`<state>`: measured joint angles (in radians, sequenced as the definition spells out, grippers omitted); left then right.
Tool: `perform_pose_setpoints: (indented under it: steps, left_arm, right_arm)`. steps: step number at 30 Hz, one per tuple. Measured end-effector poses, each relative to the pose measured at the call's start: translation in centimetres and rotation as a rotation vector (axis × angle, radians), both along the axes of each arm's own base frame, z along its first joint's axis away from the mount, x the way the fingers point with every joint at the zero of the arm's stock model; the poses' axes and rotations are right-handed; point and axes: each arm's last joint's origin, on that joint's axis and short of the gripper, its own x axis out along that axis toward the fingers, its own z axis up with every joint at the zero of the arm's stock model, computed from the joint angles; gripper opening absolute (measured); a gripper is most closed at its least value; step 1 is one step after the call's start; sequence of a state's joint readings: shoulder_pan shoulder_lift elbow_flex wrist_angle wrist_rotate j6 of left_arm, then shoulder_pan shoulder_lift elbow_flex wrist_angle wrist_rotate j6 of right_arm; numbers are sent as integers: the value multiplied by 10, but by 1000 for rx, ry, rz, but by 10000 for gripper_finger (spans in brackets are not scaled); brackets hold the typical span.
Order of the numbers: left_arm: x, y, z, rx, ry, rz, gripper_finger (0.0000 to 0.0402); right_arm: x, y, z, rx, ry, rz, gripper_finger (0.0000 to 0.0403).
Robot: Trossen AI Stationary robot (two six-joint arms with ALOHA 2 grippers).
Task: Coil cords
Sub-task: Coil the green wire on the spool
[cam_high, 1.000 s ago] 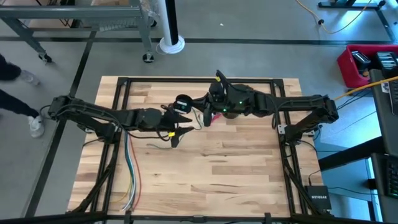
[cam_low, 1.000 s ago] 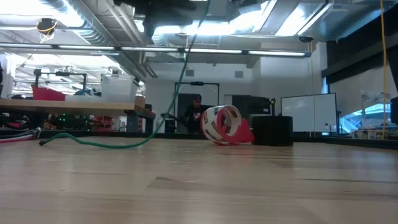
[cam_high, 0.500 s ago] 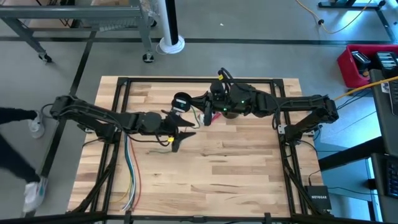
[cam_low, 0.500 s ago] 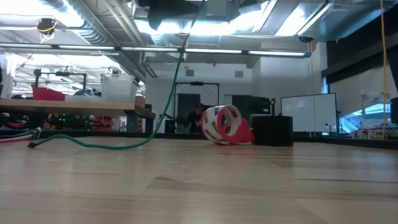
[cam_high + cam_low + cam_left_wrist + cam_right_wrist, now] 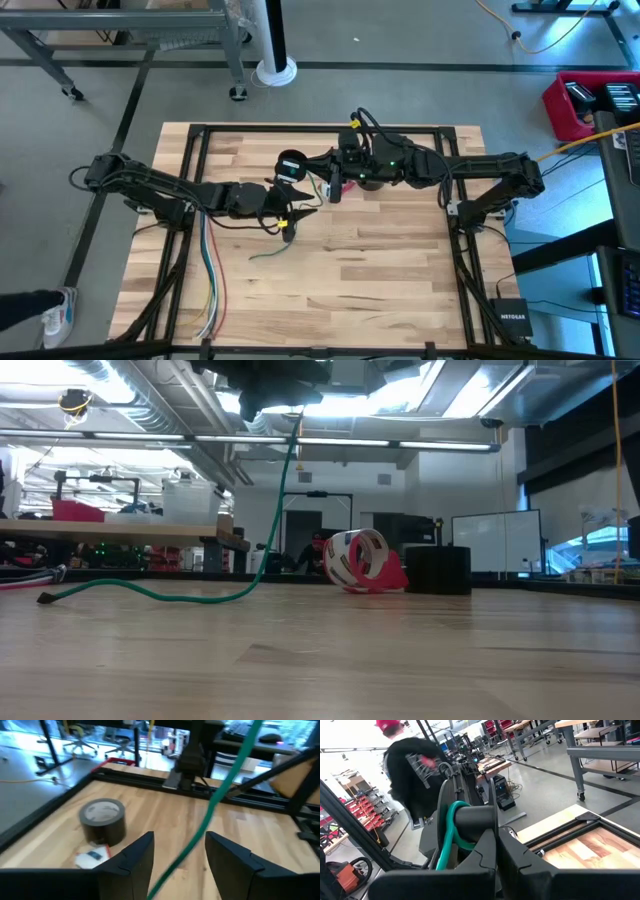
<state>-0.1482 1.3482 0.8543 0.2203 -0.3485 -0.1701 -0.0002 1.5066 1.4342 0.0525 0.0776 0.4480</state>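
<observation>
Here my left gripper [image 5: 177, 857] hangs mid-worktop [image 5: 380, 270], jaws apart, the cord [image 5: 210, 810] running between them untouched. Its loose end trails on the wood nearby. Further back, the right gripper [image 5: 492, 840] seems clamped on the cord's coiled part, high above the table.

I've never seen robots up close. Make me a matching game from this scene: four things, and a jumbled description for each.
1. green cord
2. grey tape roll
3. left gripper
4. right gripper

a. fingers apart, cord running between them
b. lying flat on the wood
c. loose end trailing on the table
d. green loops round a black piece right before it

Pairs: 1-c, 2-b, 3-a, 4-d
</observation>
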Motion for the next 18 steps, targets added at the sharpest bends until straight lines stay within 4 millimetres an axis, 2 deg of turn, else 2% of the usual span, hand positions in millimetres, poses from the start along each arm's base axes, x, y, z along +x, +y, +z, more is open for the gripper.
perform_pose_setpoints:
  steps: [4,10,18]
  left_arm:
    - [0,1,0,20,4,11,127]
    - [0,0,0,21,6,10,20]
    - [-10,1,-9,-41,118,122,5]
  right_arm:
    - [0,0,0,0,1,0,1]
    - [0,0,-1,0,7,0,1]
    - [-1,-1,-11,-1,111,-35,1]
